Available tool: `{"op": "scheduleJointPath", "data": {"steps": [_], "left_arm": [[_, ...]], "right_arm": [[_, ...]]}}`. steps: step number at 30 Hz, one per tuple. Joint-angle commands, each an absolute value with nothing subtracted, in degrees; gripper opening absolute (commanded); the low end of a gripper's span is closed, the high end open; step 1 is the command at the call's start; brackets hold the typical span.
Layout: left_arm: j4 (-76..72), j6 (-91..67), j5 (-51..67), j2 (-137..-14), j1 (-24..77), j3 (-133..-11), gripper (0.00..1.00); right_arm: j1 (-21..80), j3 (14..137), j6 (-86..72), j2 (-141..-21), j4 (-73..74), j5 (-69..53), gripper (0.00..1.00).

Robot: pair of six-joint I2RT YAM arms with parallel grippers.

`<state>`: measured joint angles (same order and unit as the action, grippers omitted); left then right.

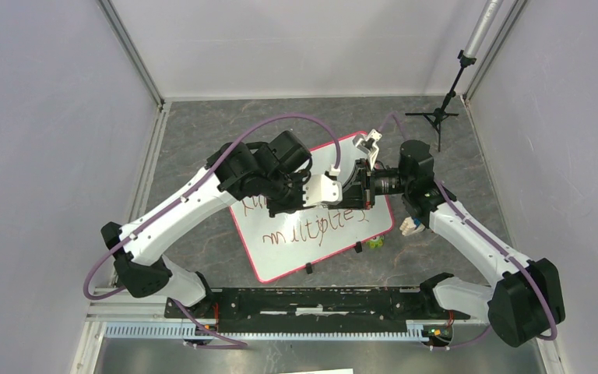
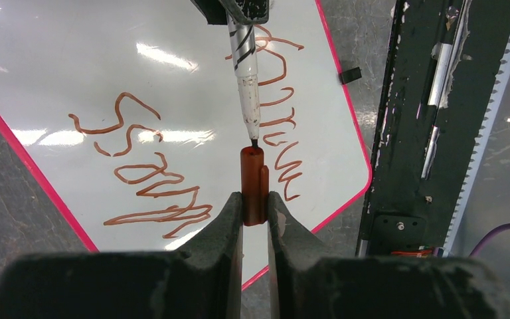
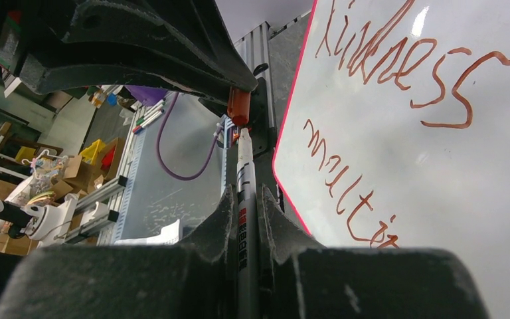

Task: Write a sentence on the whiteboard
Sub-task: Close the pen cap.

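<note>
The whiteboard (image 1: 296, 253) lies tilted on the grey table, with a pink border. The sentence (image 1: 315, 230) is on it in two reddish-brown lines, "kindness" and "multiplies"; it also shows in the left wrist view (image 2: 153, 179) and the right wrist view (image 3: 405, 60). My left gripper (image 2: 255, 199) is shut on a reddish-brown marker cap (image 2: 252, 179). My right gripper (image 3: 244, 196) is shut on the white marker (image 3: 244, 173). The two grippers meet tip to tip above the board (image 1: 356, 191). The marker's tip (image 2: 254, 141) sits at the cap's open end.
Two black clips (image 1: 309, 269) sit on the board's near edge. A small green thing (image 1: 375, 243) and a white thing (image 1: 411, 226) lie right of the board. A black tripod (image 1: 440, 109) stands at the back right. A black rail (image 1: 319, 300) runs along the near edge.
</note>
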<state>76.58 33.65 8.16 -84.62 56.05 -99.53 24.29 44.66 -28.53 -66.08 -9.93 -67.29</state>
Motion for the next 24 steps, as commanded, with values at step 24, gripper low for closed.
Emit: {"op": "scheduleJointPath", "data": {"steps": [24], "left_arm": [[75.52, 32.52, 6.04, -83.94, 56.87, -98.26, 0.02]], "right_arm": [[25.05, 49.04, -22.21, -66.41, -4.92, -67.10, 0.00]]}}
